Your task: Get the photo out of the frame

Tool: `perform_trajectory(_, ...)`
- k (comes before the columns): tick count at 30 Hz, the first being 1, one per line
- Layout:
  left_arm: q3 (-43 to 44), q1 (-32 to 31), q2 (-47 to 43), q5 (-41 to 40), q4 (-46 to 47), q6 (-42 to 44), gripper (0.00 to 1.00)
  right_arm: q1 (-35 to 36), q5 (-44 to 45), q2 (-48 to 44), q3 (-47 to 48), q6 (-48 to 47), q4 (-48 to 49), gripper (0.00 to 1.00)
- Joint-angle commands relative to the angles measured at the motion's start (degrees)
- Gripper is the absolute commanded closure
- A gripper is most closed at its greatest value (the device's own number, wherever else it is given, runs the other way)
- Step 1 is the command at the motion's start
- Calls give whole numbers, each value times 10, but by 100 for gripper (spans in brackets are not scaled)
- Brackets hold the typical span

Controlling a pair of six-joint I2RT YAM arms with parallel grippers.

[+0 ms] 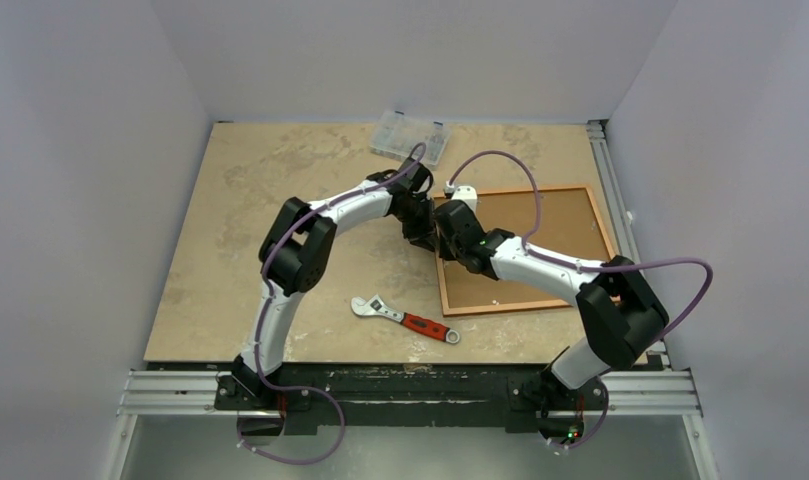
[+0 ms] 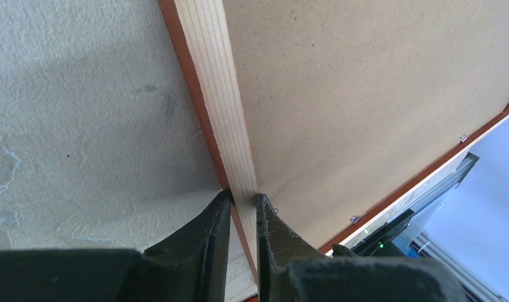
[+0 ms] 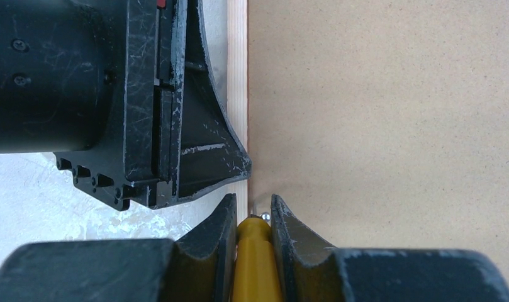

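Observation:
The frame lies face down at the right of the table, its brown backing board up. The photo is hidden beneath it. My left gripper is shut on the frame's left rail, one finger outside and one on the board side. My right gripper is shut on a yellow tool handle, its tip at a small metal tab where the rail meets the board, just beside the left gripper's finger.
A red-handled adjustable wrench lies near the front middle of the table. A clear plastic parts box sits at the back. More metal tabs hold the board along the far rail. A metal track runs along the table's right edge.

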Motion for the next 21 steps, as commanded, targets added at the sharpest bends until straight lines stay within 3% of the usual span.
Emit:
perform_trajectory(1,10,-4,14,-23,-9,4,89,12,-2,3,12,-7,-34,100)
perform_trajectory(21,37,-4,27,-47,-47,5,98,52,46,19,54,10,-156,100)
